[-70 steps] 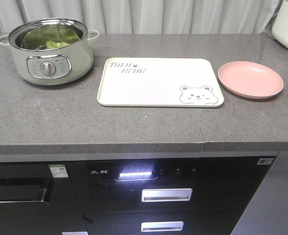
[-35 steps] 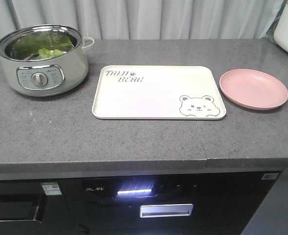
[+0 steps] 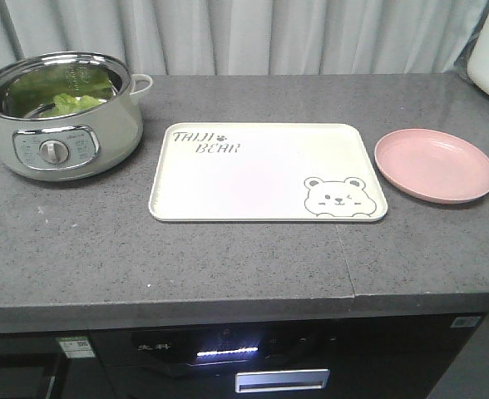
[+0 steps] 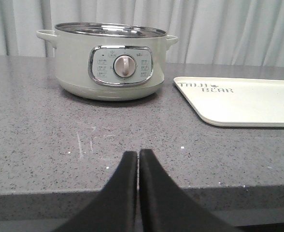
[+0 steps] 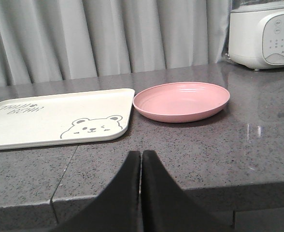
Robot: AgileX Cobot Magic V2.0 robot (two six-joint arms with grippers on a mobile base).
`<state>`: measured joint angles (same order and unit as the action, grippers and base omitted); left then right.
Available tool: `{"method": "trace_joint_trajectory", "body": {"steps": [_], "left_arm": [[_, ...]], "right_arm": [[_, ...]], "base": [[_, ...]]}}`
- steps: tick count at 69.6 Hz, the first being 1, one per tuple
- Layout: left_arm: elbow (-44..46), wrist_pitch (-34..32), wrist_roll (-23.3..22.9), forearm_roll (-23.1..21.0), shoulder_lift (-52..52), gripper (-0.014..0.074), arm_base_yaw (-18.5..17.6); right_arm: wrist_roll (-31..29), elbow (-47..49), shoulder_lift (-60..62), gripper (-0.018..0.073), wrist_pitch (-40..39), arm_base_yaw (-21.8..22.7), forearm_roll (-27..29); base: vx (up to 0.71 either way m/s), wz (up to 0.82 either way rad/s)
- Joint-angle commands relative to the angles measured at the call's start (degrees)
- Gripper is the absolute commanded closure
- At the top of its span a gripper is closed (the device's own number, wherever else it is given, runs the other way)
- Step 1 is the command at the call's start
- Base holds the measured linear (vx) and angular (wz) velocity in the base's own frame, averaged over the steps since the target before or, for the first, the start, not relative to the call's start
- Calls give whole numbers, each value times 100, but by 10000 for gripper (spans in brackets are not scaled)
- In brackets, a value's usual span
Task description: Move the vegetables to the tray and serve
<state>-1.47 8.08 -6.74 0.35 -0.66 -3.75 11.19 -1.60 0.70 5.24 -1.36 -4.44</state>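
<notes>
Currently, lettuce [image 3: 71, 103] inside pot [image 3: 111, 143], well apart from both pressed-together jaws

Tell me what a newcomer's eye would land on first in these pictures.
The big cream tray with its winking bear lies bare in the middle of the grey counter. To its left stands a pale green electric pot with the bright green lettuce leaf lying inside. To the tray's right sits a round pink plate, also bare.
</notes>
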Motion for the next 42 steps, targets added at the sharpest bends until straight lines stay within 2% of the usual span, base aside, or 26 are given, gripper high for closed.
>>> {"method": "trace_joint_trajectory", "body": {"steps": [1, 42], "left_arm": [[-152, -420, -50, -35, -83, 602, 1], [-152, -420, -50, -35, -83, 602, 1]], "right_arm": [[-56, -88, 37, 561, -443, 23, -29], [-56, -88, 37, 561, -443, 23, -29]], "base": [[6, -1], [5, -1]]}}
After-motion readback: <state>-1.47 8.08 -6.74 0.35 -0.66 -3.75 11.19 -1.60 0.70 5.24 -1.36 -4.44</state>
